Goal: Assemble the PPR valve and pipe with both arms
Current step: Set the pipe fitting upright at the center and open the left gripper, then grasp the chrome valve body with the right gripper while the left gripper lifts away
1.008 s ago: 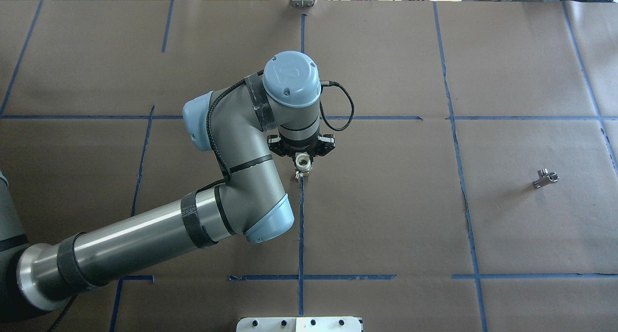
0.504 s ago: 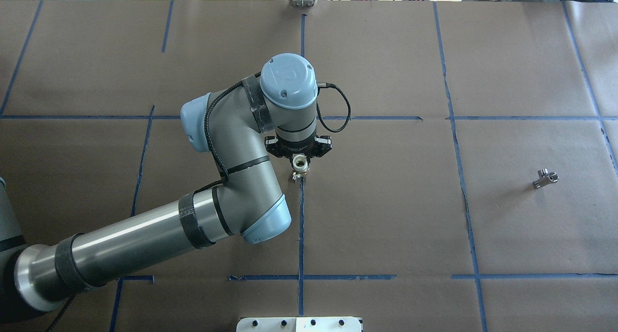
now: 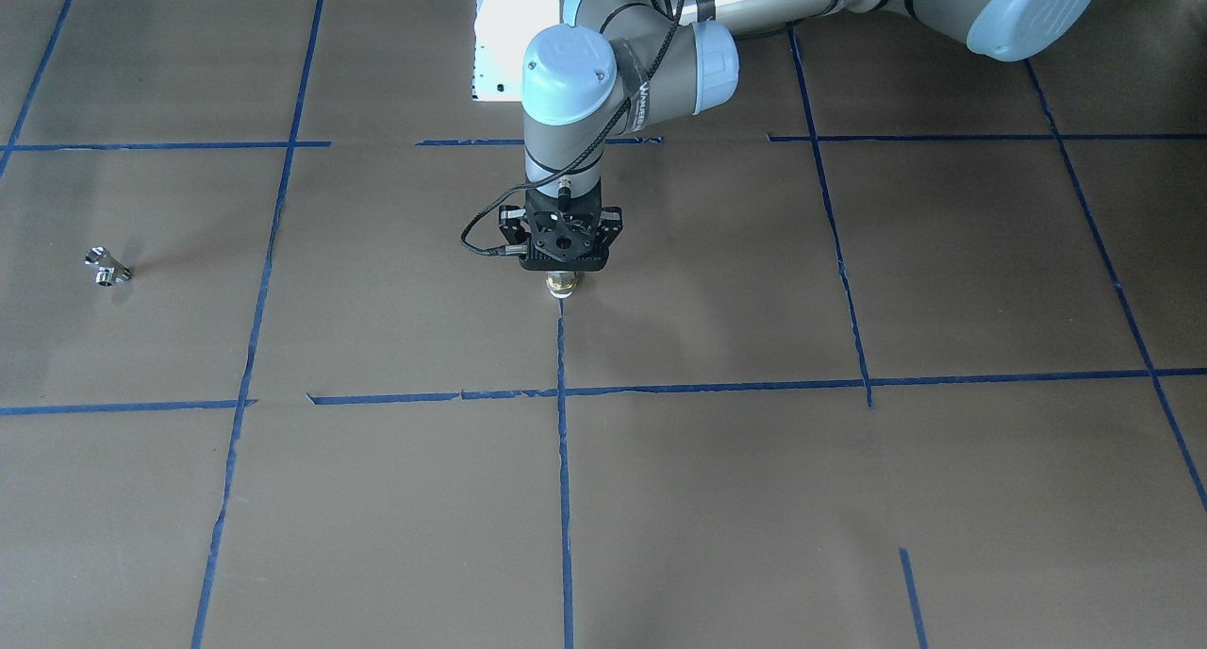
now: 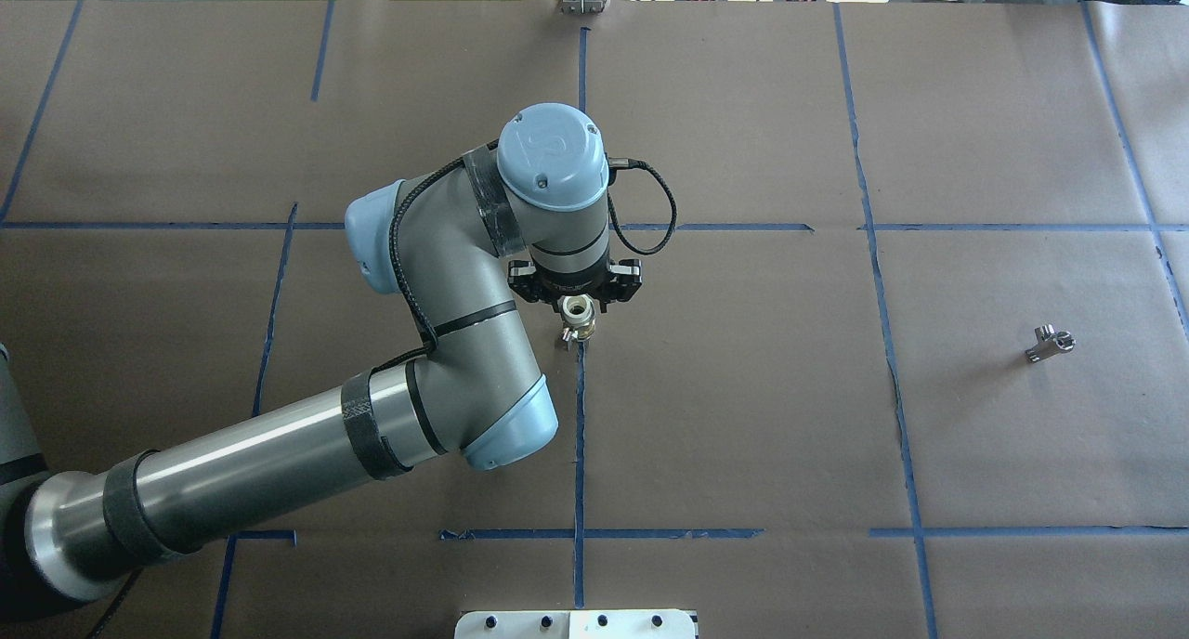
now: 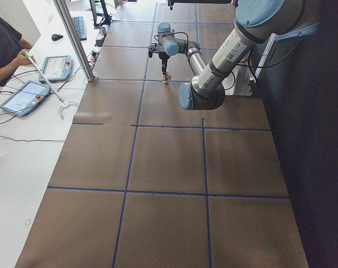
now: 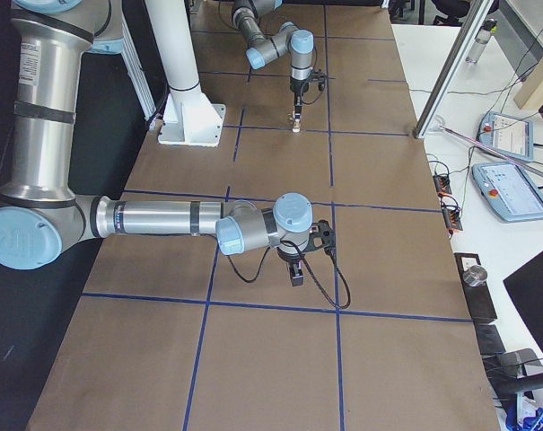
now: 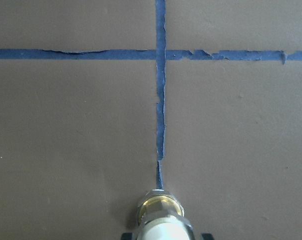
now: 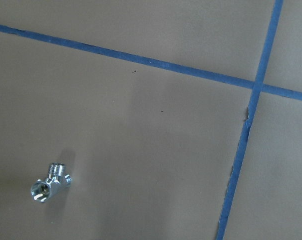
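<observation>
The white pipe piece, with a brass end, stands upright near the middle of the table. It is between the opening fingers of the left gripper. The brass end is turned down toward the brown paper and sits directly over a blue tape line. Whether the paper is touched cannot be told. The wrist of the left arm is set vertically above the piece, and a black cable is looped beside it.

The metal valve is found well apart from the pipe piece, on the robot's right side of the table. It lies alone on the paper inside a taped square. In the right wrist view it is seen from above at the lower left, with its threaded stub visible.

The right gripper is shown only in the side view, hanging low over the paper. Whether it is wide or narrow cannot be told.

At the far edge of the table, an operator is seated by two control tablets.
</observation>
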You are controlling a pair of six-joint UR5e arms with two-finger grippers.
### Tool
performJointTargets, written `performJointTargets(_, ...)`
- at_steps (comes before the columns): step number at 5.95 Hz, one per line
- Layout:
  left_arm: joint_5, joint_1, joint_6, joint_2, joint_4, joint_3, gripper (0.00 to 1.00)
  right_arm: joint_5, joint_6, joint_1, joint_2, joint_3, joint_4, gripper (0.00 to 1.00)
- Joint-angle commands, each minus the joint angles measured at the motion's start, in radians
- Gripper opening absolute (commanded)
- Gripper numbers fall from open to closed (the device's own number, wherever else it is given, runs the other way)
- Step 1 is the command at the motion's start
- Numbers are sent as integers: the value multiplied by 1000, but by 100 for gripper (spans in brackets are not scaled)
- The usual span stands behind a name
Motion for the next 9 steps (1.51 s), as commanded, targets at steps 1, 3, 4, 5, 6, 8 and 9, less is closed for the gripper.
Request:
performJointTargets(1, 0, -3, -4, 5, -25, -14, 93, -6, 14, -20, 1, 2, 3, 100)
performJointTargets(3, 0, -15, -45, 86, -37, -189, 94, -12, 151, -112, 3, 34, 8, 100)
performJointTargets(4, -2, -28, -49, 112, -37, -239, 94, -29, 288, -171, 3, 45, 81, 100)
performJointTargets(5, 0, -28, -50, 120, -37, -244, 94, -127, 585, -294, 2, 44, 240, 100)
performJointTargets(6, 0, -29, -58, 122, -37, -244, 94, -220, 775, -395, 2, 37, 364, 100)
performJointTargets(8, 0, -35, -57, 135, -39, -249, 94, -246, 789, -451, 2, 14, 372, 100)
performJointTargets(9, -2, -35, -57, 135, -39, -250, 94, -259, 789, -468, 3, -10, 372, 100)
